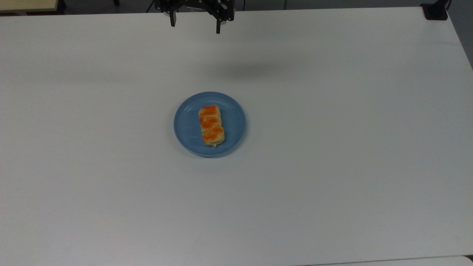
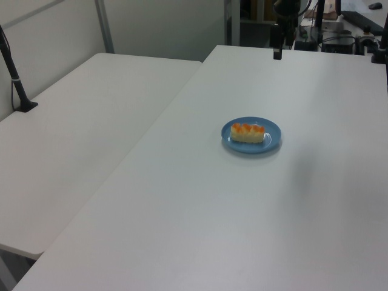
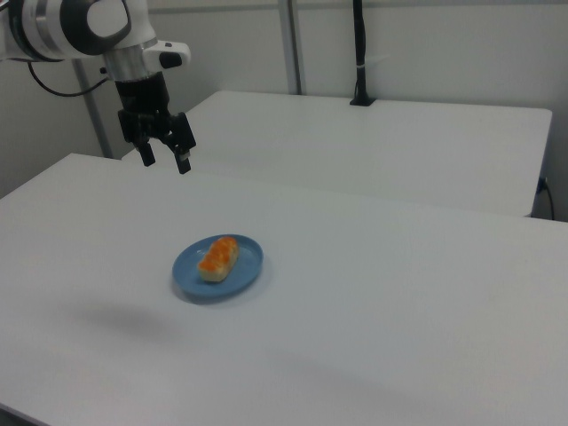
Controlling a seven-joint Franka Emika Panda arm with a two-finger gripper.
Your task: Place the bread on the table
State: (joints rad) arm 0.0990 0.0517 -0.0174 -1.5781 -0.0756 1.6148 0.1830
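In the top view, your bread (image 1: 211, 125) lies lengthwise in the middle of the blue plate (image 1: 232, 123), which sits near the centre of the table (image 1: 332, 166), while the gripper (image 1: 195, 24) hangs over the far edge with its jaws spread wide and empty, well apart from the plate. The left view shows the bread (image 2: 248, 133) resting on the plate (image 2: 271, 138), nowhere touching the tabletop, so you have yet to lift it off. In the right view the gripper (image 3: 165, 157) hovers high above the table's left side, fingers (image 3: 184, 161) pointing down, probably ready to descend.
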